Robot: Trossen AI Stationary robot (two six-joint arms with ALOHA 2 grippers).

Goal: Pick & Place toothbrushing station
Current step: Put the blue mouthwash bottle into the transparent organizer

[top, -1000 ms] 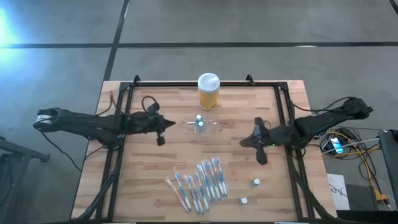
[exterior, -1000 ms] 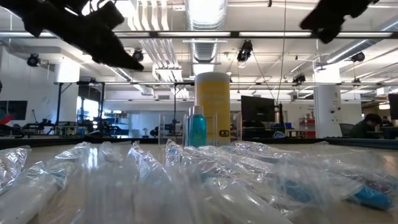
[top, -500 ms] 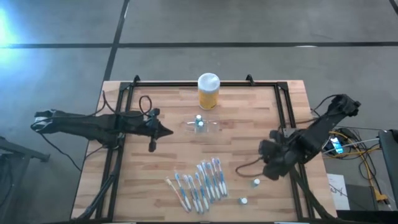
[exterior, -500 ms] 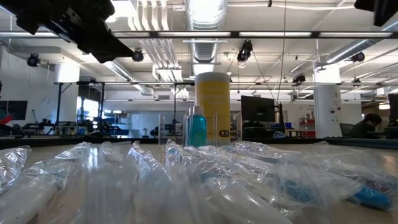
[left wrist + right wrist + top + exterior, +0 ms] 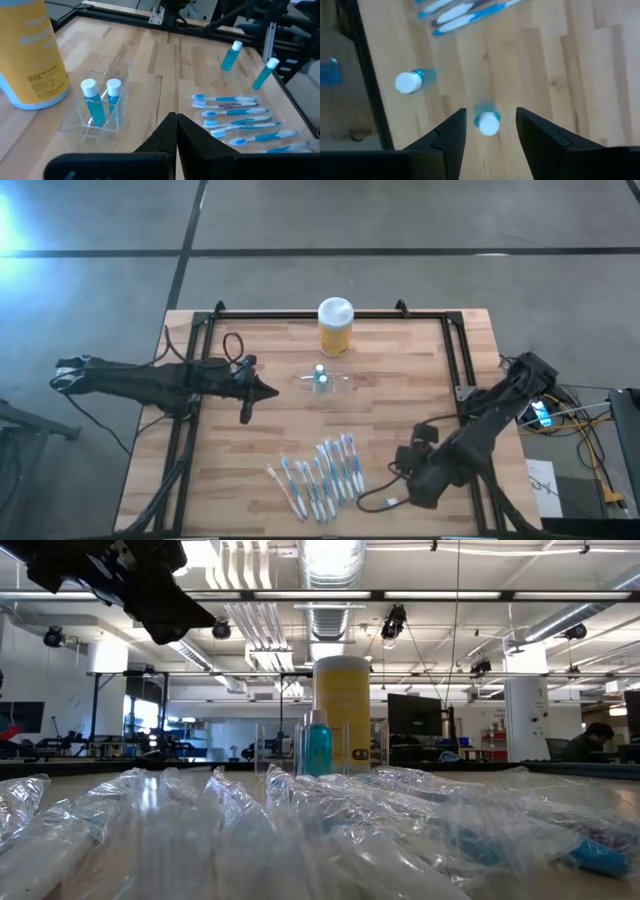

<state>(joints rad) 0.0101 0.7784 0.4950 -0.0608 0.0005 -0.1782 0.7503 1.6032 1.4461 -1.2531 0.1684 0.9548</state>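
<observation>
Wooden butcher-block table [image 5: 400, 405] under grey floor fills the high view, framed by dark rails. Nearest the front edge lies a fanned row of blue-and-white toothbrushes [image 5: 322, 474] in clear wrappers. Beside them the right gripper [image 5: 489, 131] hangs well above the table's front right corner, its fingers spread apart with a small blue tube with a white cap [image 5: 488, 122] standing below them, not yet touched; a second capped blue tube [image 5: 410, 82] stands near it. Farther back, at the middle of the table, sits the toothbrushing station [image 5: 95, 112], a small clear plastic holder with upright slots, already holding two blue tubes. The left gripper [image 5: 258, 392] waits just to its left, fingers pressed together and empty. Behind the station stands a yellow jar with a white lid [image 5: 335, 326]. The station looks light, rigid and slick, and likely to slide or tip; I judge its outer side walls, taken low, the safest hold
</observation>
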